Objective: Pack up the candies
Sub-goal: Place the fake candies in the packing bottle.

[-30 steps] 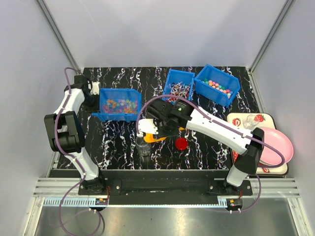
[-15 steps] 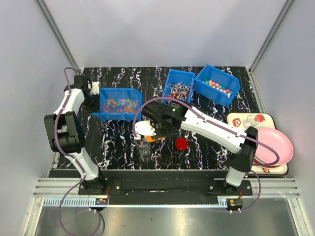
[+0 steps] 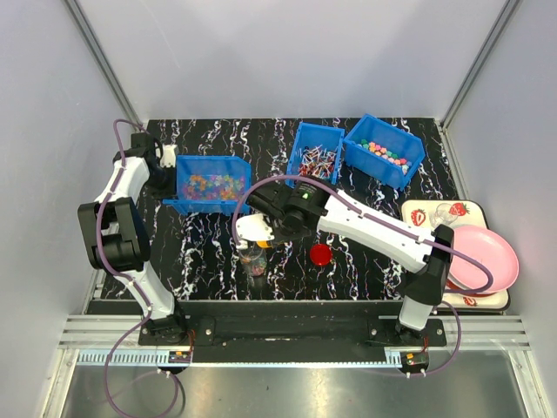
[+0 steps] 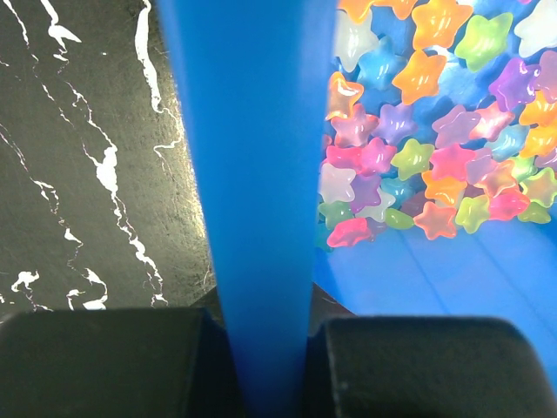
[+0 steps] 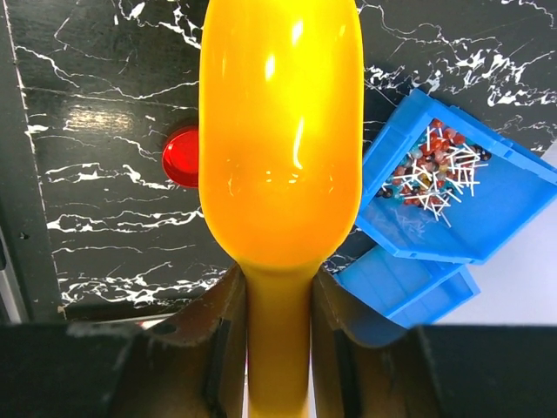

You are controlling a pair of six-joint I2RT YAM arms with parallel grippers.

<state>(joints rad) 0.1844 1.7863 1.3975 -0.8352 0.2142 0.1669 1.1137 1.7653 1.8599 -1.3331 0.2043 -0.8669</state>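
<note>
The right gripper (image 5: 277, 300), clamped on the yellow scoop (image 5: 280, 139), hangs over the clear jar (image 3: 255, 261). The left gripper (image 4: 261, 348) stays clamped on the blue bin (image 4: 252, 174) wall.

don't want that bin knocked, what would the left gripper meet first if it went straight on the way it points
The left gripper is shut on the blue bin's side wall, so it would likely push further onto that wall first. Black table lies one side, star candies the other; depth is unclear.
</note>
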